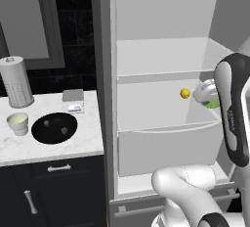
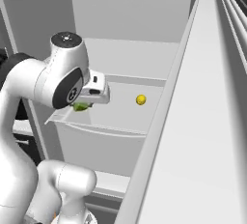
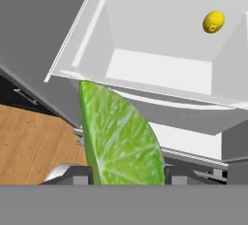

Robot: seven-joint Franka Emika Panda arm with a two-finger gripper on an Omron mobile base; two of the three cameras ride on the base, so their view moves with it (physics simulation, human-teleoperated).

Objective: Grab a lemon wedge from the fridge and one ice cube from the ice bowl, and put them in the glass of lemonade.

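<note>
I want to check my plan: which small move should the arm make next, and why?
Probably pull the end effector straight back out of the fridge. The lemon wedge already sits between its fingers, off the shelf, and the glass of lemonade waits on the counter to the left.

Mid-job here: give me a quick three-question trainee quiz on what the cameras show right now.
1. True or false: the tool holds the lemon wedge.
2. What lies on the fridge shelf? A) small yellow lemon B) red apple C) milk carton
3. Fill in: on the counter, the glass of lemonade stands beside the black ice ____.

Key: 1 true; 2 A; 3 bowl.
</note>
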